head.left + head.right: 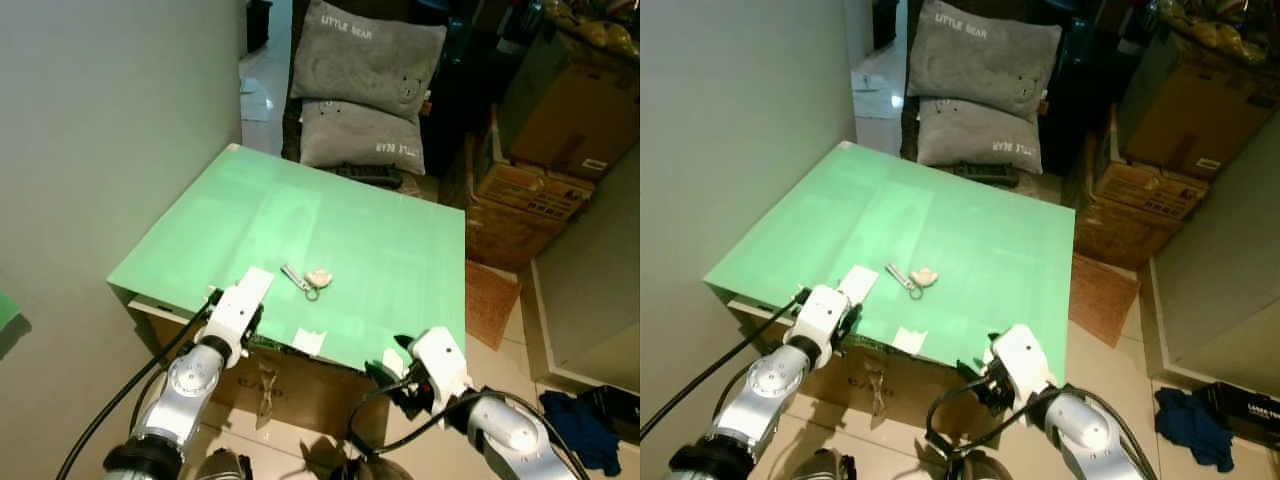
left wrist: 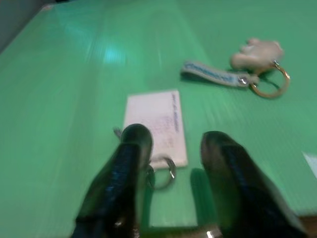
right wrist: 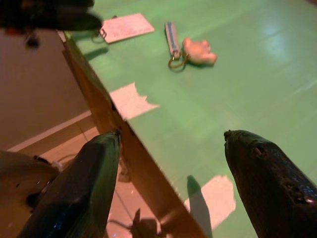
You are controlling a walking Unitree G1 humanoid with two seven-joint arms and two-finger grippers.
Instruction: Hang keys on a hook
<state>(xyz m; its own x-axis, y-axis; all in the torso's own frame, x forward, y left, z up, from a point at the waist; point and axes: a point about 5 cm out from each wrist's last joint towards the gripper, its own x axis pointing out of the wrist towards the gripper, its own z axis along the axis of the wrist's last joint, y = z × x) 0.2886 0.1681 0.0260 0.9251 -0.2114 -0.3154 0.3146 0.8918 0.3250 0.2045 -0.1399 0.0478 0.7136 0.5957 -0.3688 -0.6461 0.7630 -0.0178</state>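
Landmark: I take the green table point(image 1: 380, 270) as reference for every position below.
Keys: the key ring point(image 1: 312, 281), with a strap and a pale charm, lies flat on the table near its front edge, roughly mid-width.
Card: a white card point(image 2: 157, 124) with a small metal ring point(image 2: 162, 166) at its end lies at the table's front edge, on my left of the keys.
Left gripper: the left gripper point(image 2: 171, 163) hovers at the table's front edge over the card; its fingers are spread apart and hold nothing. One finger point(image 2: 130, 158) overlaps the small ring in the blurred wrist view, but does not touch it.
Right gripper: the right gripper point(image 3: 171, 141) hovers at the table's front edge, on my right of the keys and well apart from them; its fingers are wide apart and empty.
Tape: two white scraps point(image 3: 130, 100) sit on the table's front edge between the grippers.
Hook: I cannot make one out around the table.
Progress: I judge the task barely begun. Keys not grasped.
Remaining: grasp the keys, lift, find the hook, hang.
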